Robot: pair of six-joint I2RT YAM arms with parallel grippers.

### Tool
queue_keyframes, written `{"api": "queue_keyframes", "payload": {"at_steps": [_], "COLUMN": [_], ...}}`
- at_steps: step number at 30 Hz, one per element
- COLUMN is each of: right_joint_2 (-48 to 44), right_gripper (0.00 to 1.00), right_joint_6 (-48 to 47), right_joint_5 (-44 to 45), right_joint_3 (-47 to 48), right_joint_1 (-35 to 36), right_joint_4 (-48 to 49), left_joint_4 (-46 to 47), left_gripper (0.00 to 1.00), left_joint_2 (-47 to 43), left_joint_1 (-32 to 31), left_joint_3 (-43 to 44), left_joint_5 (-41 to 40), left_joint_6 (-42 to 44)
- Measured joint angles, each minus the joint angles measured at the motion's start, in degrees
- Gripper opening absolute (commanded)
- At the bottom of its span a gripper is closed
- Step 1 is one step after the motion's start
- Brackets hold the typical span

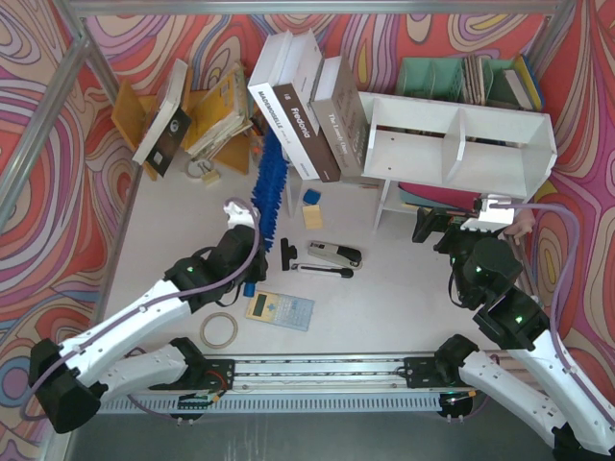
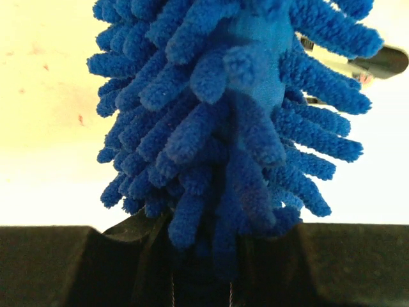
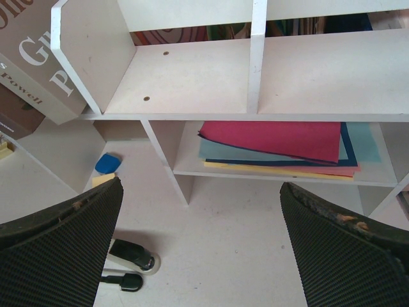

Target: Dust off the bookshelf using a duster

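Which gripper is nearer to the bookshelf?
Right. The right gripper is open just in front of the bookshelf; the left gripper, shut on the duster, is farther left.

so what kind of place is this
Probably a staged robot test cell, not a real office: a metal frame and swirly patterned walls box in a tabletop set with a white bookshelf, leaning books and a stapler.

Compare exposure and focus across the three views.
Top external: evenly lit, sharp throughout. Left wrist: the duster fills the frame, with the background blown out to pale yellow. Right wrist: the bookshelf is crisp, the near fingers dark along the bottom.
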Motion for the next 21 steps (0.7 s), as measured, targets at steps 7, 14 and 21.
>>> {"api": "queue_keyframes", "payload": {"at_steps": [7,14,21], "right_joint_2": [0.0,0.0,-0.15], "right_gripper": [0.99,0.99,0.99], "right_joint_6": [-0.02,-0.02,0.0], "right_joint_5": [0.02,0.02,0.04], "right_joint_3": [0.0,0.0,-0.02], "right_joint_1": [0.0,0.0,0.0], "right_joint_4": [0.0,0.0,0.0], "left_joint_4": [1.6,-0.92,-4.57], "left_gripper": [0.0,0.0,0.0], "left_joint_2": [3.58,0.68,-3.08], "left_joint_1": [0.24,0.28,0.28], "left_joint_3": [-3.63,-2.86,4.96], "left_joint_5": [4.48,4.28,3.58], "left_joint_6": [0.07,0.52,3.15]}}
